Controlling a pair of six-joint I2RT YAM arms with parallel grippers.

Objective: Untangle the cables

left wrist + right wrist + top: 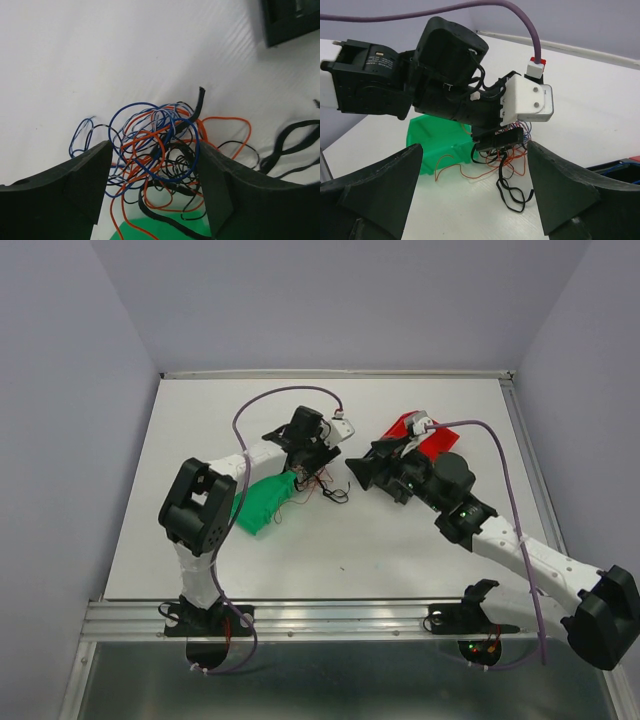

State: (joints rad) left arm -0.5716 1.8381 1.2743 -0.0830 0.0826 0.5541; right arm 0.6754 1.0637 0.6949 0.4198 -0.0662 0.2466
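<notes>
The cables [160, 155] are a tangle of thin blue, orange-red and black wires lying on the white table, partly over the green bin's edge. My left gripper [154, 145] stands open with a finger on each side of the tangle. From above, the cables [322, 486] lie just below the left gripper [308, 455]. My right gripper [475, 145] is open with nothing between its fingers and faces the left gripper from the right. A flat black loop [517, 192] and an orange strand [447, 160] trail from the cables [512, 160] onto the table. The right gripper [358, 472] is a short way from the tangle.
A green bin [262, 502] lies against the tangle's left side, under the left arm. A red bin [410, 428] sits behind the right wrist. Purple hoses arch over both arms. Grey walls close in the table [200, 540] on three sides.
</notes>
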